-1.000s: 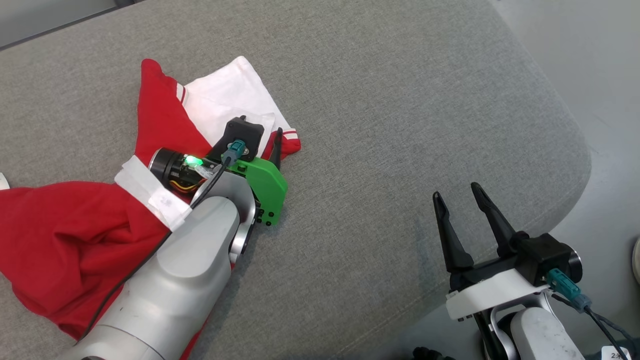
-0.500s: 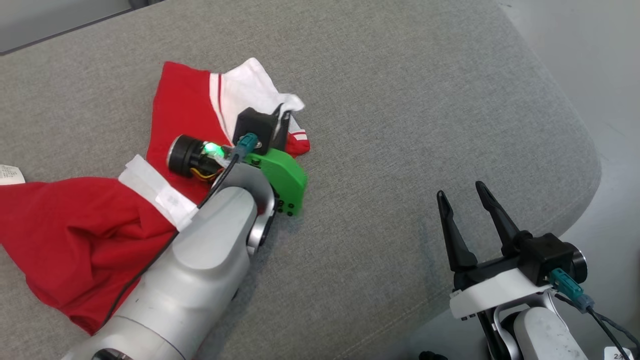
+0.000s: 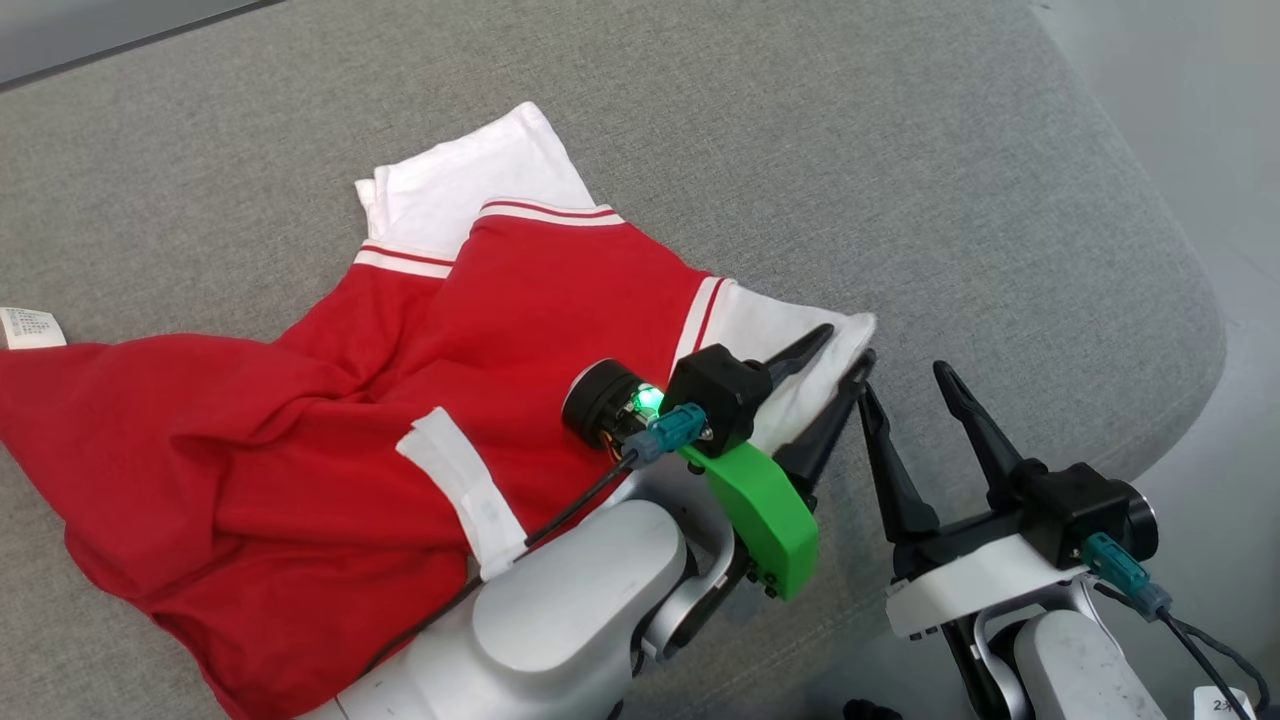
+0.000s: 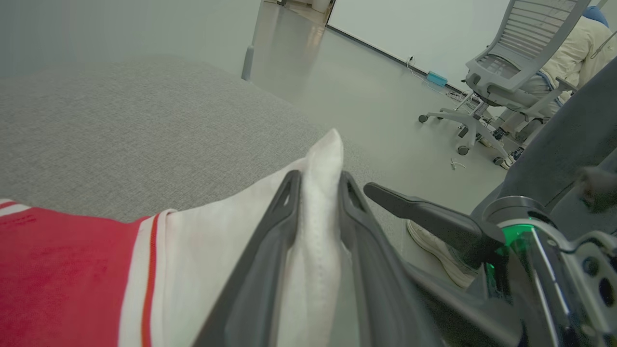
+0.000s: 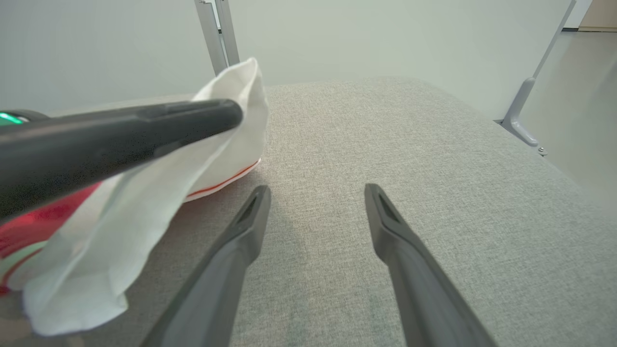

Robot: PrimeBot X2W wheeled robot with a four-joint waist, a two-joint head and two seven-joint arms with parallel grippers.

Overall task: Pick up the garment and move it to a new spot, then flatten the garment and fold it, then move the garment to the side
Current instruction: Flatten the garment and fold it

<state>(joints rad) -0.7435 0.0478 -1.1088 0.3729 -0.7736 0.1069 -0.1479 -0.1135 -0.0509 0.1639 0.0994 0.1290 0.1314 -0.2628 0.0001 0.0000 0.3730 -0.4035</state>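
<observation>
The garment [image 3: 300, 430], a red shirt with white sleeves, lies spread on the grey cushion [image 3: 800, 150]. My left gripper [image 3: 845, 347] is half open and opening around its right white sleeve [image 3: 790, 330], with the sleeve's tip just off the cushion. In the left wrist view the white fabric [image 4: 318, 159] is between the left gripper's fingers. My right gripper [image 3: 905, 385] stands open just right of that sleeve, with nothing in it. The right wrist view shows the right gripper [image 5: 315, 190] over bare cushion, with the sleeve [image 5: 226, 125] draped off a left finger [image 5: 120, 130].
The cushion's rounded front right edge [image 3: 1170, 400] runs close behind the right gripper, with floor beyond. A white label [image 3: 30, 327] lies at the far left. An office chair [image 4: 511, 72] with a seated person [image 4: 578, 43] stands across the floor.
My left gripper shut on the white sleeve and drew it right and toward me, up beside the right gripper, spreading the red shirt out. The right gripper stayed open and in place.
</observation>
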